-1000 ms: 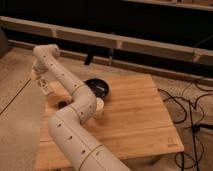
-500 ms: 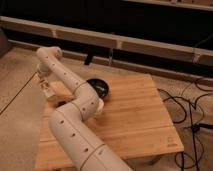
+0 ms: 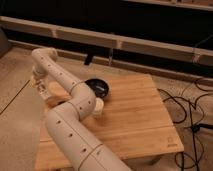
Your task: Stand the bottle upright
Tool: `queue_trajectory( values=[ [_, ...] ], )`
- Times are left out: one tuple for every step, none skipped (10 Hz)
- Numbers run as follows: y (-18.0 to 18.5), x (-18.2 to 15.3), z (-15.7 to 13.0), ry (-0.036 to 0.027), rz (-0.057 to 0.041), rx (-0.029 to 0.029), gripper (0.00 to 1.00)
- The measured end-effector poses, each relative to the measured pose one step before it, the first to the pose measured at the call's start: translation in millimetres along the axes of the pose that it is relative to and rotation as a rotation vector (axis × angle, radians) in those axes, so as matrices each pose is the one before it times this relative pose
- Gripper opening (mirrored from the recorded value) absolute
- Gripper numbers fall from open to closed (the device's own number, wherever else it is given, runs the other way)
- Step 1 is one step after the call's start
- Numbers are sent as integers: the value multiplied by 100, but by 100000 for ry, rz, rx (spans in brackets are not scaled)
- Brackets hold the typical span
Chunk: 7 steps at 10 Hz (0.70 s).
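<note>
Gripper (image 3: pixel 44 91) hangs below the wrist at the left edge of the wooden table (image 3: pixel 142 117), well apart from the work. I can't make out whether there's anything between the jaws, so I'm leaving open whether it's holding something. Bottle (image 3: pixel 98 107): my best candidate is the pale object on the table just in front of the black bowl (image 3: pixel 98 87), tucked against the elbow of the arm (image 3: pixel 65 80). The elbow hides only its left edge, but I can't tell if it's lying or tilted, or which end is the neck. So I can't say whether the step in hand is still the approach or past it, with a grasp already made. To do it well, I'd move the elbow clear first, since it sits right beside the bottle and could nudge it into the bowl. Come in from the open table side, away from the bowl rim. Grip across the body toward the neck end so the base can pivot down onto the wood, rotate slowly, seat the base flat, then release and lift straight up. Risk: a round body will likely roll if touched off-centre. Cables (image 3: pixel 192 107) on the floor to the right look out of the path.
</note>
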Motion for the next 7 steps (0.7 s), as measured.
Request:
queue_trajectory(
  values=[
    [881, -600, 724, -2020, 144, -1748, 0],
    [614, -499, 532, -2040, 198, -1573, 0],
    [774, -682, 617, -2898, -659, -2131, 0],
    [295, -200, 418, -1404, -463, -1171, 0],
    [54, -37, 268, -942, -60, -741, 0],
    [-27, 73, 166, -336, 44, -376, 0],
    [-33, 38, 41, -138, 69, -162, 0]
  ],
)
